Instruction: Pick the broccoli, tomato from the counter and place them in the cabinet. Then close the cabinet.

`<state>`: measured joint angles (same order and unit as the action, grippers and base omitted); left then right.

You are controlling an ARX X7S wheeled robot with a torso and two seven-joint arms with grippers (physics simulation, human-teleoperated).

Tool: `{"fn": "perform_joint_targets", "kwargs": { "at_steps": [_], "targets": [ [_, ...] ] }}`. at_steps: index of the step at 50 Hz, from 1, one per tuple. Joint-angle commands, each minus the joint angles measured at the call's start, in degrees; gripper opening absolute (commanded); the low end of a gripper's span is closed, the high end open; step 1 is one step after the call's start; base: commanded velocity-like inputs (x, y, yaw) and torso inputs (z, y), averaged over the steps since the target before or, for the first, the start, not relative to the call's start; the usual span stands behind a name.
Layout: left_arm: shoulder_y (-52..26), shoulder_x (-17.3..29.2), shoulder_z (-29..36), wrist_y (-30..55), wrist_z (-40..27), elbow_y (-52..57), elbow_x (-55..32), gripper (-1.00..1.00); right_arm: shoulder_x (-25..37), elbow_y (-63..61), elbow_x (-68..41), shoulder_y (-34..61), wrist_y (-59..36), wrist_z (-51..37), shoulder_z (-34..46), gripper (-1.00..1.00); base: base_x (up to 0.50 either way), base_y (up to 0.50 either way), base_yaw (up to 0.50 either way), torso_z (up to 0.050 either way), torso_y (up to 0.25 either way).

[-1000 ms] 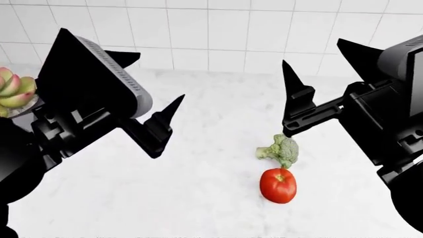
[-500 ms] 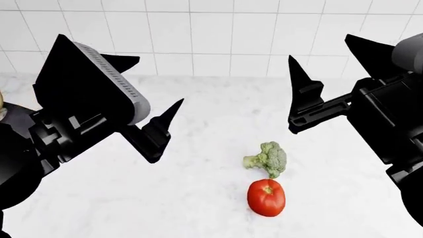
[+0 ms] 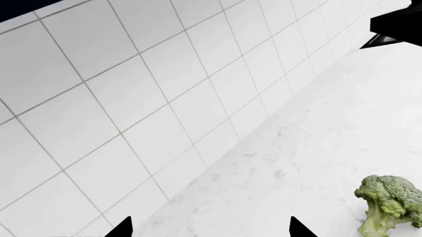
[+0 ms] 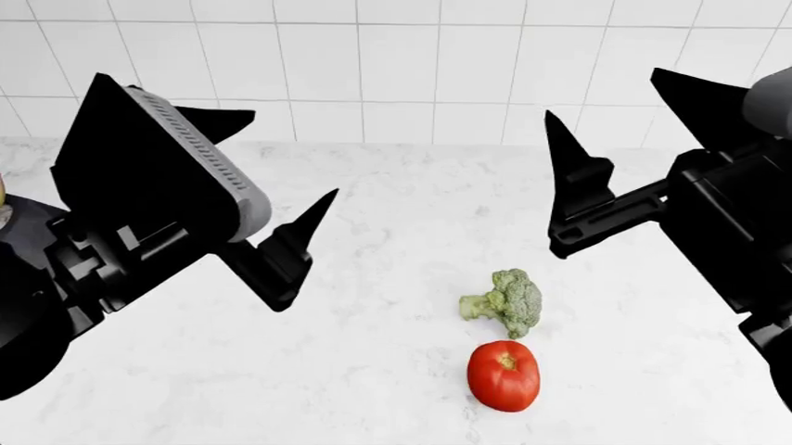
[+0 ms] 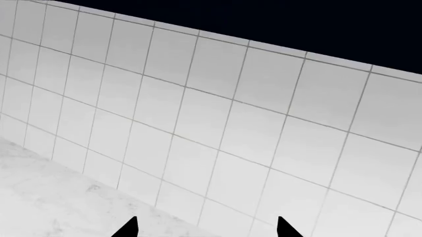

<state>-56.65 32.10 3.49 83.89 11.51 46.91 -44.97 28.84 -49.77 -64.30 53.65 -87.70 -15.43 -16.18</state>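
Head view, working across from the left: my left gripper (image 4: 286,182) hangs above the bench (image 4: 371,371) with its jaws spread wide and nothing between them. Further right, the broccoli (image 4: 505,301) lies on the marble, and the tomato (image 4: 504,375) sits just beside it, nearer to me; whether they touch I cannot tell. On the far right my right gripper (image 4: 625,120) hovers above the bench, jaws likewise wide apart and empty.

The risk I see is the closeness of the two items. If I drop a finger between them to take the broccoli, I could nudge the tomato, and being round it would likely roll off across the smooth bench. The broccoli's lumpy head may also twist in the jaws if I clamp it off-centre.

My left wrist camera catches the broccoli only at its frame's edge, and the right wrist camera shows mostly the tile wall (image 5: 218,128), so I would be descending with poor close-up guidance. Only the cabinet's dark underside shows, in both wrist views.
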Motion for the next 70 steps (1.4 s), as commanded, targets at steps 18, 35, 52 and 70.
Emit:
{"fn": "perform_joint_targets", "kwargs": {
  "at_steps": [18, 35, 52, 70],
  "targets": [
    [4.0, 2.37, -2.2, -2.19, -1.09, 1.43, -2.19, 1.0, 13.62, 0.03, -36.11, -6.52, 3.7, -6.33, -8.18, 1.0, 0.0, 0.0, 0.0, 0.0, 0.0],
    [4.68, 2.99, -1.63, -3.24, -1.88, 1.3, -2.71, 1.0, 11.55, -6.43, -37.39, -17.46, 0.44, 6.26, -17.94, 1.0, 0.0, 0.0, 0.0, 0.0, 0.0],
    [4.74, 3.26, -2.56, -2.75, -2.98, 1.69, -4.63, 1.0, 16.97, -10.19, -9.31, -35.33, 19.43, 20.42, -3.91, 1.0, 0.0, 0.0, 0.0, 0.0, 0.0],
    [6.39, 4.67, -1.18, -5.76, -2.94, 0.67, -3.66, 1.0, 18.07, -7.69, 8.24, -43.74, 27.78, 25.21, 7.68, 1.0, 0.0, 0.0, 0.0, 0.0, 0.0]
  ]
}}
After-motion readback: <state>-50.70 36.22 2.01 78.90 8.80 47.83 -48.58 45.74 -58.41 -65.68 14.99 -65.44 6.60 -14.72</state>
